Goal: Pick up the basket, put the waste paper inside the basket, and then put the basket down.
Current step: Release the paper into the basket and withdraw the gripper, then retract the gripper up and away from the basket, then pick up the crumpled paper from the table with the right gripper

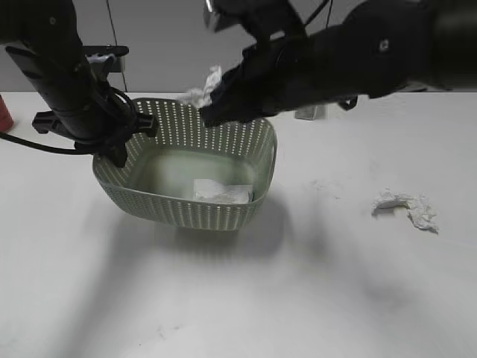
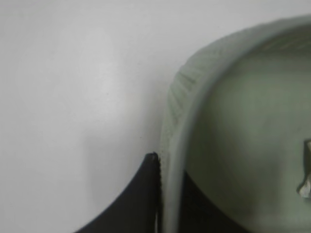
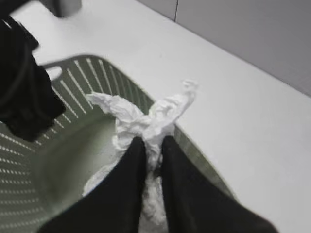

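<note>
The pale green perforated basket (image 1: pixel 223 212) is tilted, its left end raised. My left gripper (image 1: pixel 119 145) is shut on the basket's left rim (image 2: pixel 177 160), one finger outside and one inside. My right gripper (image 1: pixel 212 112) is shut on a crumpled white waste paper wad (image 1: pixel 205 89) and holds it over the basket's far rim; the wad shows between the fingers in the right wrist view (image 3: pixel 146 121). Another wad (image 1: pixel 222 192) lies inside the basket. A third wad (image 1: pixel 406 207) lies on the table to the right.
The white table (image 1: pixel 335 298) extends in front and to the right. A red object (image 1: pixel 4 113) sits at the far left edge. A grey wall stands behind the table.
</note>
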You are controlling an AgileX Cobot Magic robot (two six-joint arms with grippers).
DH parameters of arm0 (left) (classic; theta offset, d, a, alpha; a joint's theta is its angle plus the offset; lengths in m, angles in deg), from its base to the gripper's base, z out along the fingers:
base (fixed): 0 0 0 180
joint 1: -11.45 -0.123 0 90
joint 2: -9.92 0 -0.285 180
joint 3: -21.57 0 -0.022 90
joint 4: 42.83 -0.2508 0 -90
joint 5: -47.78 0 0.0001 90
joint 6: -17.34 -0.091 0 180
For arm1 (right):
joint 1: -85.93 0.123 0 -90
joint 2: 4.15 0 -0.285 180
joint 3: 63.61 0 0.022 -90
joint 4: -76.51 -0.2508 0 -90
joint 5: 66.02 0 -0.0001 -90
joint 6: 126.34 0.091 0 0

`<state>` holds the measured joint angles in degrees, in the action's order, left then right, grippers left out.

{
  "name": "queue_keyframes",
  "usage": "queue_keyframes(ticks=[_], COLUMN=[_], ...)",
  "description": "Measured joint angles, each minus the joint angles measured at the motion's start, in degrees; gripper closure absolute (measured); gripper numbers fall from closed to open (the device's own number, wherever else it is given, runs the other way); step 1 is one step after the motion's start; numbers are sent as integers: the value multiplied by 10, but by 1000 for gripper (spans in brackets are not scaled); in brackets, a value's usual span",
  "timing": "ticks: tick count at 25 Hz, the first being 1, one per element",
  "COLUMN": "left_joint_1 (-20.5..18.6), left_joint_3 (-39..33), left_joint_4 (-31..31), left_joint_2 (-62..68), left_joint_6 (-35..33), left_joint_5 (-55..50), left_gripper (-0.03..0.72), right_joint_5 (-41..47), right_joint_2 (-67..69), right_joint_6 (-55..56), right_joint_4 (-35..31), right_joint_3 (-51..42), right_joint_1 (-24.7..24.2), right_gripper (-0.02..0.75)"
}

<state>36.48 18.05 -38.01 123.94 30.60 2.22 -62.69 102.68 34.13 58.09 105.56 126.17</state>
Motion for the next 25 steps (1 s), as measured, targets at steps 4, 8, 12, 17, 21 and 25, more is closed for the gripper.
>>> queue_keyframes(ticks=[4, 8, 12, 17, 21, 25], left_joint_1=[0, 0, 0, 0, 0, 0], left_joint_3=[0, 0, 0, 0, 0, 0], left_joint_4=[0, 0, 0, 0, -1, -1], left_joint_2=[0, 0, 0, 0, 0, 0], left_joint_6=[0, 0, 0, 0, 0, 0], left_joint_5=[0, 0, 0, -9, -9, -9], left_gripper=[685, 685, 685, 685, 685, 685], right_joint_5=[16, 26, 34, 124, 199, 209], right_joint_2=[39, 38, -4, -53, -36, 15], right_joint_6=[0, 0, 28, 57, 59, 70], right_joint_4=[0, 5, 21, 38, 75, 85], right_joint_3=[0, 0, 0, 2, -11, -36], right_joint_1=[0, 0, -17, -127, -232, -302], right_gripper=[277, 138, 150, 153, 156, 156])
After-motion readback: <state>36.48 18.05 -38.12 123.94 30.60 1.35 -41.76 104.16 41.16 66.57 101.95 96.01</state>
